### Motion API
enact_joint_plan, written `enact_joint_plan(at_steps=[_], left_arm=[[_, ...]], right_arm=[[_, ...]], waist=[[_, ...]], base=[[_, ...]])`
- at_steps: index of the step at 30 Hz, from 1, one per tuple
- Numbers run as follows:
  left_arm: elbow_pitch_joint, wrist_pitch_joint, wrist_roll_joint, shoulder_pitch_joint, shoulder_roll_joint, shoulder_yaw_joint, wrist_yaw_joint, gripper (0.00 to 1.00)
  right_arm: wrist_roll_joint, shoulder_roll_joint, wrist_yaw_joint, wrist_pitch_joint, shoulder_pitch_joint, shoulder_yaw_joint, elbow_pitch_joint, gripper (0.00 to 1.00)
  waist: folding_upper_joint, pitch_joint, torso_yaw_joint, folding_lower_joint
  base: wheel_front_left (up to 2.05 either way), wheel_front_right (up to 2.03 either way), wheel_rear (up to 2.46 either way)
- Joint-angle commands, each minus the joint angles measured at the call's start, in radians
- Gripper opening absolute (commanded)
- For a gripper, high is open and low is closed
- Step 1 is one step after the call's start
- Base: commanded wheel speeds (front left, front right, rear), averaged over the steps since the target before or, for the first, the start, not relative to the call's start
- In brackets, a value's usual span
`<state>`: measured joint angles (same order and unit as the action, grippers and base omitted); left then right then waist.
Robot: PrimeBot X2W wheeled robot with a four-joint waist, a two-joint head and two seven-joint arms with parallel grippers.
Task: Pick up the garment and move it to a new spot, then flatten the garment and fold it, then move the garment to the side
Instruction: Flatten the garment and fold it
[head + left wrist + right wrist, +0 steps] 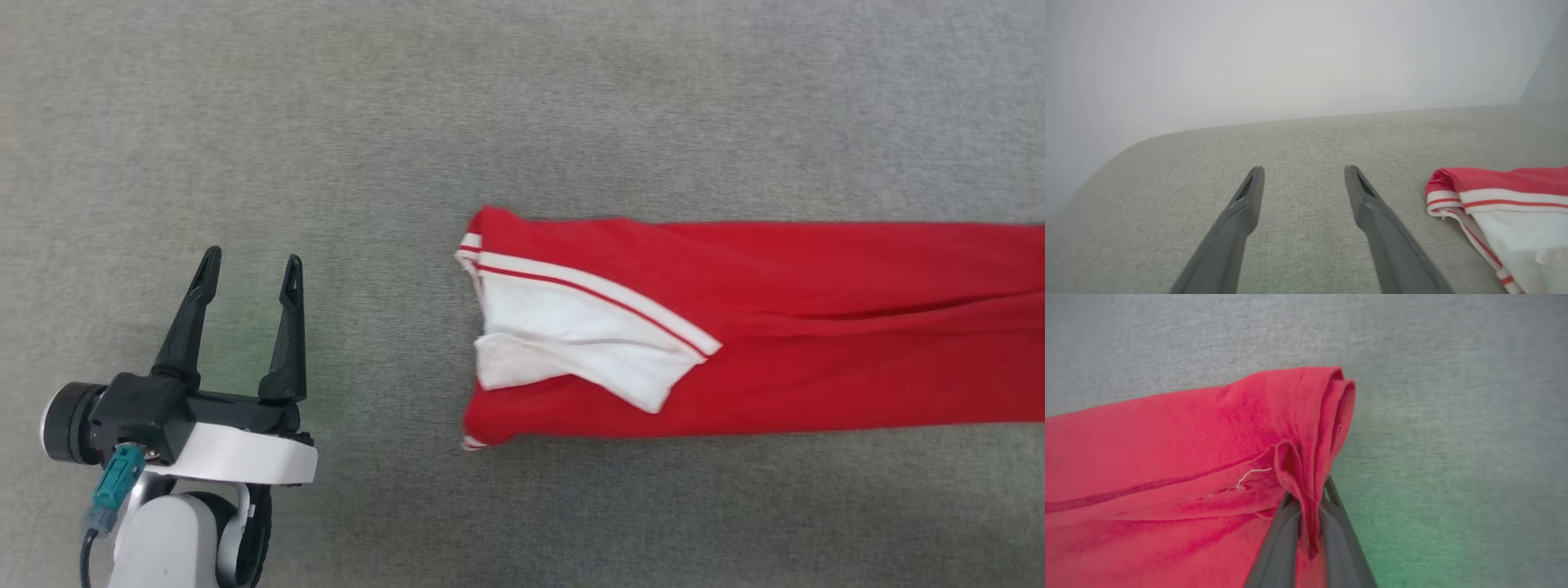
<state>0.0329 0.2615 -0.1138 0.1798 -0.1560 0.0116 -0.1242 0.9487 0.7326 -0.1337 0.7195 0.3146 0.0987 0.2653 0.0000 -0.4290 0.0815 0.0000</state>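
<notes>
The garment (800, 327), a red T-shirt folded into a long band, lies on the grey cloth surface and runs off the right edge of the head view. Its white sleeve (571, 335) with striped trim lies on top at the left end. My left gripper (249, 269) stands open at the lower left, well apart from the shirt, nothing between its fingers. From the left wrist, the same gripper (1304, 171) is open, with the striped end of the garment (1494, 196) to its right. My right gripper (1310, 494) is shut on a pinched fold of the garment (1167, 449) at its red end.
The grey fabric surface (326, 122) spreads all around. In the left wrist view its far edge (1290, 120) curves down at the left, with a pale wall behind.
</notes>
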Motion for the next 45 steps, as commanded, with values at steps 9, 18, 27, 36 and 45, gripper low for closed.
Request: enact_joint_plan(at_steps=[9,18,27,36,45], left_arm=[[0.0,0.005,-0.024,0.027,-0.034,0.026,-0.006,1.0],[0.004,0.005,-0.011,0.043,-0.058,0.044,-0.006,1.0],[0.046,0.005,-0.026,0.016,-0.054,0.065,-0.007,1.0],[0.067,0.005,-0.033,-0.016,-0.037,0.035,-0.007,1.0],[0.066,0.004,-0.021,-0.037,-0.004,0.036,-0.007,1.0]], right_arm=[[-0.039,0.073,0.005,-0.026,0.005,0.117,0.06,0.0],[-0.069,0.143,0.005,-0.079,0.033,0.25,0.209,0.0],[0.001,0.142,0.003,-0.088,-0.026,0.152,0.082,0.0],[-0.014,0.139,0.003,-0.048,-0.092,-0.048,-0.254,0.0],[-0.094,0.06,0.003,0.016,-0.047,-0.252,-0.416,0.0]], waist=[[0.0,-0.029,-0.061,0.0],[0.0,-0.039,-0.085,0.0],[0.0,0.013,-0.084,0.0],[0.0,0.071,-0.074,0.0],[0.0,0.1,-0.019,0.0]], base=[[0.0,0.0,0.0],[0.0,0.0,0.0],[0.0,0.0,0.0],[0.0,0.0,0.0],[0.0,0.0,0.0]])
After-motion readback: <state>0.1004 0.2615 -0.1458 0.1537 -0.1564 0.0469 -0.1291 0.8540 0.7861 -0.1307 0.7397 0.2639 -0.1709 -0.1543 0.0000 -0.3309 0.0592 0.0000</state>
